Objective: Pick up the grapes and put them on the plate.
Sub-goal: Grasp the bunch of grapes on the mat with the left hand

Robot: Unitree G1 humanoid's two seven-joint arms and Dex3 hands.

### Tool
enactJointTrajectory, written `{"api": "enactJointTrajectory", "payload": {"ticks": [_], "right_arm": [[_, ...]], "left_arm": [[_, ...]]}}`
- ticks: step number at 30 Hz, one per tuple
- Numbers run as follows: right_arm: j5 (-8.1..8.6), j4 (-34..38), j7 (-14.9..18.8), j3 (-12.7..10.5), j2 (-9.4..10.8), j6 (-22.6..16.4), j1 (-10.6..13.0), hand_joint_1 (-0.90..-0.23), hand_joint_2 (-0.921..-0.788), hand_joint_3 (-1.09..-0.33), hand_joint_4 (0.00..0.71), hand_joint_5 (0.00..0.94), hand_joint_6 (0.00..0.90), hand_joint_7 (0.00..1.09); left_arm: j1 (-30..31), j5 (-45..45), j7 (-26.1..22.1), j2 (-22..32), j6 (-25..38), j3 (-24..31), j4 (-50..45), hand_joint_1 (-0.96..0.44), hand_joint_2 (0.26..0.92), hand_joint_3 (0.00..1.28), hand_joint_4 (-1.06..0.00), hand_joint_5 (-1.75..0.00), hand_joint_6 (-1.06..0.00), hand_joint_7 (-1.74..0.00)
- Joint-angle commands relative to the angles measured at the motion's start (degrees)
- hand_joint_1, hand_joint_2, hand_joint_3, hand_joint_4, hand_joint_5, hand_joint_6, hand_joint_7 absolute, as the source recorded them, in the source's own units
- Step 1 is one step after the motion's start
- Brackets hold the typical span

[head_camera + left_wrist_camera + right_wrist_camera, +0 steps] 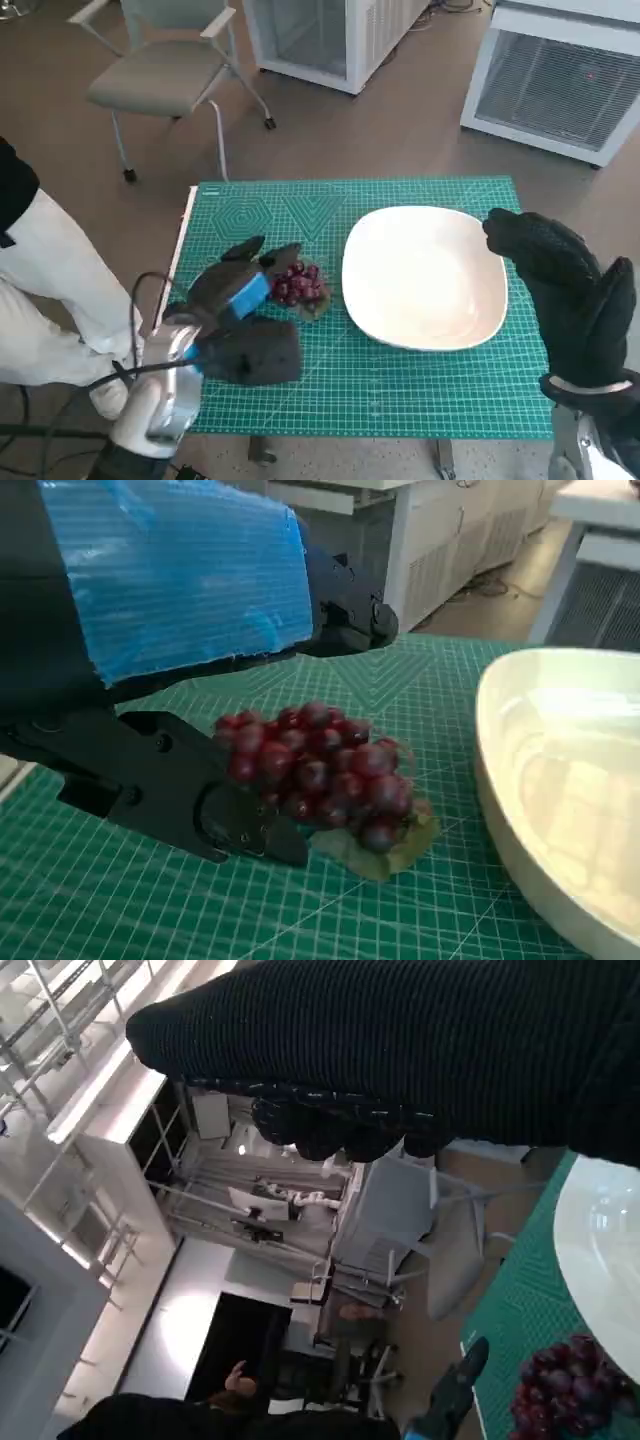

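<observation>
1. Head view: the grapes (300, 285) lie on the green cutting mat (400, 400), just beside the white plate (425, 275) and not yet on it. The left hand (240, 290) is at the bunch with fingers spread; the right hand (570, 290) is raised beside the plate's right edge, holding nothing.
2. Left wrist view: black fingers (200, 800) flank the grapes (320, 770), one against the bunch, not clamped. Judging from this, a loose grip could shed berries or drop the bunch against the plate (560, 780) rim.
3. Right wrist view: the glove (400, 1050) fills the top, fingers curled; how tightly cannot be told. No readable writing shows in any view.
</observation>
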Motion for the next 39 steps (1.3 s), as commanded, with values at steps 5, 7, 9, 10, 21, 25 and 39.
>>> {"api": "enactJointTrajectory", "payload": {"ticks": [5,7,9,10,21,25,39], "right_arm": [[0.74,-0.04,-0.15,-0.19,-0.21,0.99,1.62,-0.525,-0.921,-0.589,0.267,0.487,0.138,0.92],[0.69,-0.24,-0.23,-0.15,-0.16,0.98,1.77,-0.526,-0.921,-0.589,0.267,0.488,0.138,0.92],[0.62,-0.35,-0.27,-0.11,-0.12,0.93,1.9,-0.526,-0.921,-0.589,0.267,0.489,0.138,0.92],[0.58,-0.37,-0.28,-0.09,-0.1,0.9,1.94,-0.526,-0.921,-0.589,0.267,0.489,0.138,0.92],[0.5,0.15,-0.23,-0.25,-0.22,0.7,1.71,-0.525,-0.921,-0.589,0.264,0.494,0.136,0.92],[0.4,0.25,-0.26,-0.22,-0.25,0.68,1.57,-0.526,-0.921,-0.588,0.264,0.495,0.137,0.92],[0.15,0.78,0.03,0.07,-0.23,0.18,1.37,-0.526,-0.921,-0.589,0.262,0.498,0.137,0.92]], "left_arm": [[-3.45,0.94,0.96,-0.47,1.43,-3.37,4.86,-0.12,0.763,0.0,-0.08,0.0,-0.26,-0.01],[-4.28,0.83,1.37,-0.65,1.32,-3.97,6.35,-0.13,0.764,0.0,-0.08,-0.01,-0.26,-0.01],[-5.01,0.69,1.63,-0.77,1.3,-4.46,7.6,-0.13,0.764,0.0,-0.09,-0.01,-0.27,-0.01],[-5.35,0.62,1.75,-0.81,1.3,-4.68,8.21,-0.13,0.764,0.0,-0.09,-0.01,-0.27,-0.01],[-10.26,0.39,3.23,-2.29,2.14,-6.88,16.52,-0.11,0.765,0.0,-0.09,0.0,-0.28,-0.01],[-12.97,0.57,4.61,-3.43,2.7,-8.01,21.55,-0.1,0.765,0.0,-0.09,0.0,-0.28,-0.01],[-22.89,-0.46,10.32,-7.56,2.67,-11.35,42.31,-0.11,0.768,0.0,-0.12,-0.01,-0.29,-0.01]]}}
